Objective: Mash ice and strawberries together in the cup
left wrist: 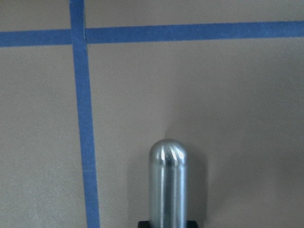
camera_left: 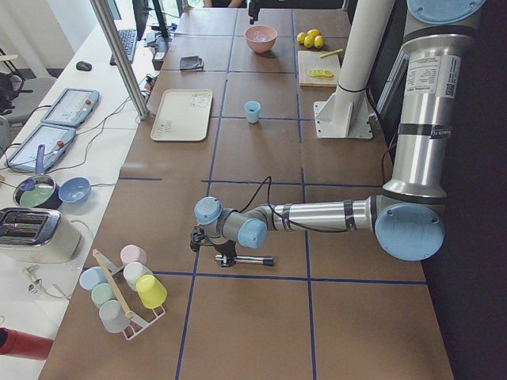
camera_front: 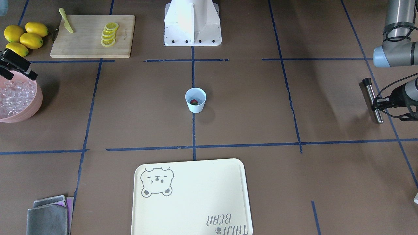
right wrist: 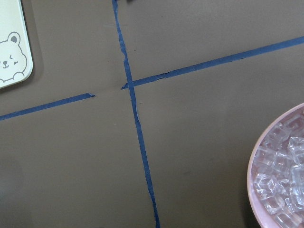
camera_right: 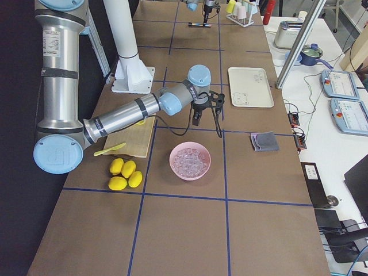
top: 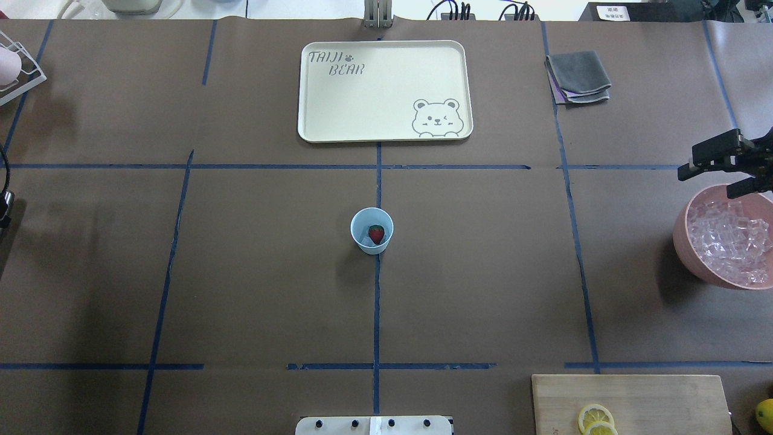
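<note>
In the front-facing view the right arm is coming in at the left edge. The right gripper is hanging above the rim of the pink bowl, with its two black fingers standing well apart and nothing between them. The ice, clear glassy cubes, is filling that bowl. At the right edge the left gripper is letting go of a smooth steel rod with a black cap. The matte pale-blue cup is standing upright in the middle of the brown table, and the dark-red strawberry is lying inside it.

In the overhead view the spread fingers are hovering over the bowl's far rim.

In the exterior left view the near arm is stretching out low, and it is letting go of the rod. I cannot tell whether the rod is touching the table.

In the exterior right view the near arm is reaching past the bowl with its wrist raised.

In the left wrist view the rod's rounded, shiny end is pointing forward.

In the right wrist view the bowl's rim and the ice are showing in the lower right corner.
</note>
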Available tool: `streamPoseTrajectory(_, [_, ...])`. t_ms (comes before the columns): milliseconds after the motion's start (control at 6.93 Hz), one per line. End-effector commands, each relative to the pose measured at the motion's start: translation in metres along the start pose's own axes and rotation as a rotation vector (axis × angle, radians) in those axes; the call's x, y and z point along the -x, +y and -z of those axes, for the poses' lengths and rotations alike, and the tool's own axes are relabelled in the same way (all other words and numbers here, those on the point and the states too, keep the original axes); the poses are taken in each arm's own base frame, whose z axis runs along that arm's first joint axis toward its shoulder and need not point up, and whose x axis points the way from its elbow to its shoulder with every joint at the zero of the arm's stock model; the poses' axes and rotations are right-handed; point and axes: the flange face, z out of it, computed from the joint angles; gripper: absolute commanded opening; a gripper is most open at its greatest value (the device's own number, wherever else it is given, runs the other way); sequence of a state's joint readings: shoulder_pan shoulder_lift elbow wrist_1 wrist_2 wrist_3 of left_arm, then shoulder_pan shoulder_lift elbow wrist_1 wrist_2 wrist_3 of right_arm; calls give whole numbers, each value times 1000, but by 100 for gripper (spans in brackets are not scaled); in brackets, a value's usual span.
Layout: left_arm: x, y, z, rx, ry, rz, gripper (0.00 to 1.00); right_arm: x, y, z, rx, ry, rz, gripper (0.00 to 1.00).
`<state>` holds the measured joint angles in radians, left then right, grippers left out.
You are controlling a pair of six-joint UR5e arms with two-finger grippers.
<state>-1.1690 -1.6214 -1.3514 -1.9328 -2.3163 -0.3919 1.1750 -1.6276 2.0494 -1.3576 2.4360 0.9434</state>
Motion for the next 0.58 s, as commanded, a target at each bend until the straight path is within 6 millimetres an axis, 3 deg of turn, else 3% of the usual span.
streamPoseTrajectory(0, [0, 1, 1, -1, 0, 1, 88, 1, 1, 1, -1, -2, 2, 100])
streamPoseTrajectory(144, [-4, -1, 6, -12, 4, -6, 100, 1, 1, 2, -3, -3, 3, 100])
streamPoseTrajectory(289, [-25, 2, 34, -62, 23, -48, 100, 2, 1, 4, -6, -5, 7, 99])
streamPoseTrajectory(433, [-37, 11, 73, -131, 42, -75, 100, 3, 3, 7, -7, -7, 5, 99])
